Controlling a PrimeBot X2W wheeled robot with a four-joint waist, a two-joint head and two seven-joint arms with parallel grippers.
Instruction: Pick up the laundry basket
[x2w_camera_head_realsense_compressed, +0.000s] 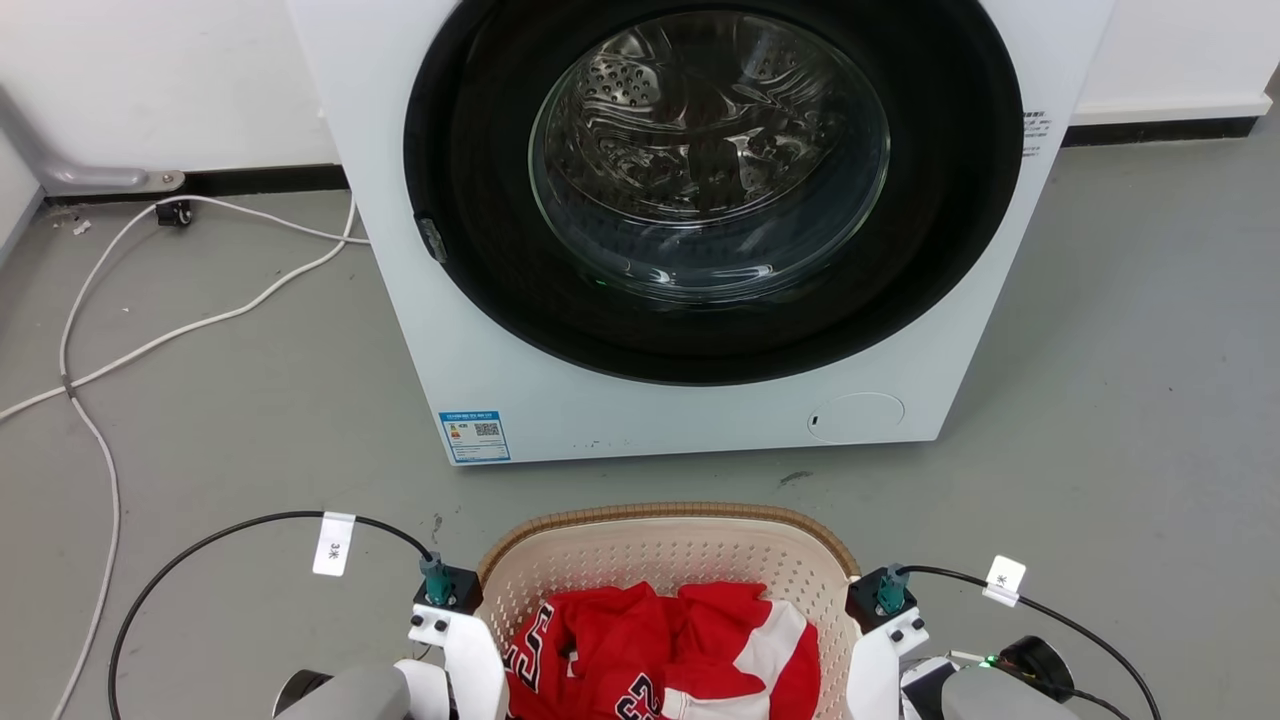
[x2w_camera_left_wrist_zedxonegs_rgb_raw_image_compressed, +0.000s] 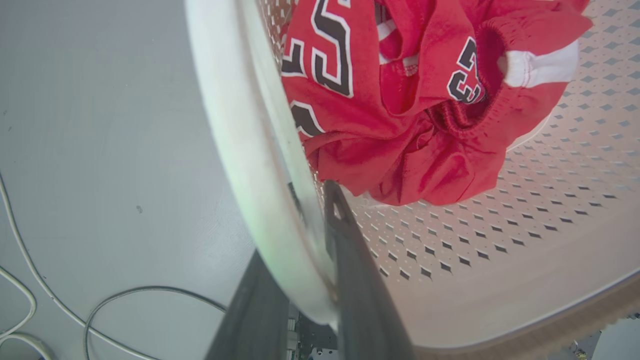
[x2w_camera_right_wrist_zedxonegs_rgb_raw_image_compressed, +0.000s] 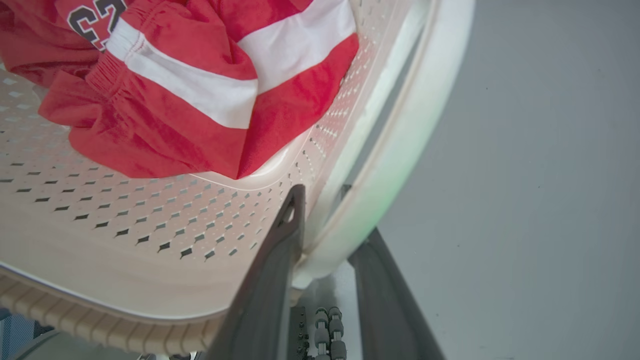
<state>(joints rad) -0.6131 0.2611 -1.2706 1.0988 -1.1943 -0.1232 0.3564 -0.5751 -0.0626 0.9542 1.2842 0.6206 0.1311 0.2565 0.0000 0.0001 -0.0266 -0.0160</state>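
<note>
The laundry basket (x2w_camera_head_realsense_compressed: 670, 515) is cream with perforated walls and a brown woven-look rim, and stands low in the head view in front of the washing machine. A red jersey (x2w_camera_head_realsense_compressed: 660, 650) with white stripes and dark numbers lies inside it. My left wrist (x2w_camera_head_realsense_compressed: 445, 600) flanks its left side and my right wrist (x2w_camera_head_realsense_compressed: 885, 600) its right side. In the left wrist view my left gripper (x2w_camera_left_wrist_zedxonegs_rgb_raw_image_compressed: 314, 195) is shut on the white side handle (x2w_camera_left_wrist_zedxonegs_rgb_raw_image_compressed: 240, 125), one finger inside and one outside. In the right wrist view my right gripper (x2w_camera_right_wrist_zedxonegs_rgb_raw_image_compressed: 321, 192) clamps the other handle (x2w_camera_right_wrist_zedxonegs_rgb_raw_image_compressed: 415, 130) likewise.
The white washing machine (x2w_camera_head_realsense_compressed: 690, 230), its round glass door shut, stands close behind the basket. White cables (x2w_camera_head_realsense_compressed: 100, 330) trail over the grey floor at the left. Black cables (x2w_camera_head_realsense_compressed: 230, 530) run from both wrists. A wall with a dark skirting closes the back.
</note>
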